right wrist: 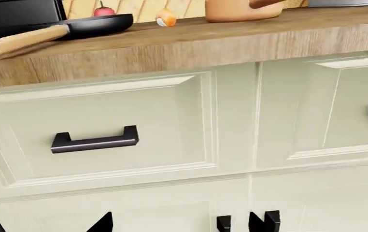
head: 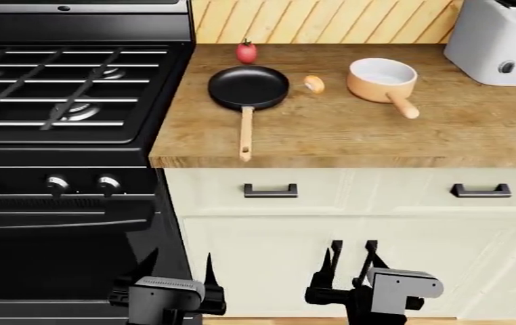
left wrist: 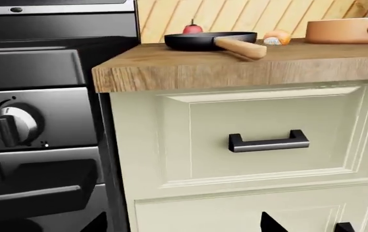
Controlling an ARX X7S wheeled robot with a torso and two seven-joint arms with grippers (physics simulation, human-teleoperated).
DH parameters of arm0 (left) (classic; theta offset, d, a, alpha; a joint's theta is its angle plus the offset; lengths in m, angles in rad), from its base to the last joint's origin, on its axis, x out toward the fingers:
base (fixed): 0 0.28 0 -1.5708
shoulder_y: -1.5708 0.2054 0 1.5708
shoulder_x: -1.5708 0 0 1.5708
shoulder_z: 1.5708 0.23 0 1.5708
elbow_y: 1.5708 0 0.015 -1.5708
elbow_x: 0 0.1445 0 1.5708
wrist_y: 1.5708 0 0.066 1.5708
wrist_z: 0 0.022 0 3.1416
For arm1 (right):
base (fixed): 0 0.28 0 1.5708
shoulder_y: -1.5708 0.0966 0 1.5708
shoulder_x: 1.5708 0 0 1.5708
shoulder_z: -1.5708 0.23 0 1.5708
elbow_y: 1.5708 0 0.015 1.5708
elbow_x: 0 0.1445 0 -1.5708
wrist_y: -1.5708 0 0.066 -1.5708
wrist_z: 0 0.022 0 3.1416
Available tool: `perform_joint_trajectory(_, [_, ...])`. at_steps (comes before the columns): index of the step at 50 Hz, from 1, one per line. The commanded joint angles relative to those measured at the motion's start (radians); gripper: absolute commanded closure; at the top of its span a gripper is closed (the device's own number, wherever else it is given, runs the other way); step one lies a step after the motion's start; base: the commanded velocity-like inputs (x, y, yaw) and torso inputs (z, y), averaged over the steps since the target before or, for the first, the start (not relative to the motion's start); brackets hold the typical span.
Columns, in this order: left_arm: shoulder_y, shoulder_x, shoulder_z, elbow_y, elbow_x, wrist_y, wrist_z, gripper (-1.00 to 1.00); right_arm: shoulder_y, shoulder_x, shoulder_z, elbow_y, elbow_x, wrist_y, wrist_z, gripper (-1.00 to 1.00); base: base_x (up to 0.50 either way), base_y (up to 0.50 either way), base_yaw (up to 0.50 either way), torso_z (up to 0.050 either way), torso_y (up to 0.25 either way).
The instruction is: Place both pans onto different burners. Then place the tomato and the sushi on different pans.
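Note:
The black frying pan (head: 248, 87) (left wrist: 210, 39) (right wrist: 97, 24) lies on the wooden counter (head: 330, 135), its wooden handle pointing to the front edge. Behind it stands the tomato (head: 246, 51) (left wrist: 192, 29) (right wrist: 104, 10). The sushi (head: 313, 84) (left wrist: 276, 37) (right wrist: 166, 18) lies between that pan and the orange-tan saucepan (head: 382, 78) (left wrist: 345, 30) (right wrist: 235, 9). Burners (head: 77, 110) sit under the stove's black grates at left, bare. My left gripper (head: 175, 265) (left wrist: 184, 226) and right gripper (head: 352, 249) (right wrist: 180, 224) hang low before the cabinet fronts, both open with nothing between the fingers.
A white toaster (head: 502, 40) stands at the counter's back right. Stove knobs (head: 57, 183) (left wrist: 13, 124) line the oven front. Cream drawers with black handles (head: 271, 191) (left wrist: 269, 141) (right wrist: 95, 140) face the grippers below the counter edge.

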Motion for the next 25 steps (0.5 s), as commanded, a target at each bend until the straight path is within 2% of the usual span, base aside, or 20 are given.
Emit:
perform_joint_trajectory(1, [-0.002,-0.006,0.009,-0.003,-0.008,0.002,-0.008,-1.0,0.001,0.007,-0.009,-0.002,0.009,0.0,0.01,-1.0,0.0,-0.5,0.0,0.0,0.0])
perform_joint_trajectory(14, [0.001,-0.016,0.004,0.03,-0.045,-0.019,-0.014,-1.0,0.003,0.018,-0.013,-0.006,0.021,-0.003,0.02,-1.0,0.0,-0.5,0.0,0.0,0.0])
perform_joint_trajectory(16, [0.001,-0.023,0.0,0.067,-0.058,-0.061,-0.019,-1.0,0.003,0.026,-0.015,-0.025,0.015,0.012,0.03,-1.0,0.0,0.0,0.0,0.0,0.0])
perform_joint_trajectory(18, [-0.001,-0.041,-0.011,0.151,-0.088,-0.153,-0.025,-1.0,0.005,0.039,-0.009,-0.071,0.032,0.064,0.038,-1.0,0.0,0.0,0.0,0.0,0.0])
perform_joint_trajectory(25, [-0.051,-0.155,-0.05,0.562,-0.225,-0.636,-0.075,-1.0,-0.001,0.139,-0.002,-0.388,0.1,0.361,0.08,-1.0,0.0,0.0,0.0,0.0,0.0])
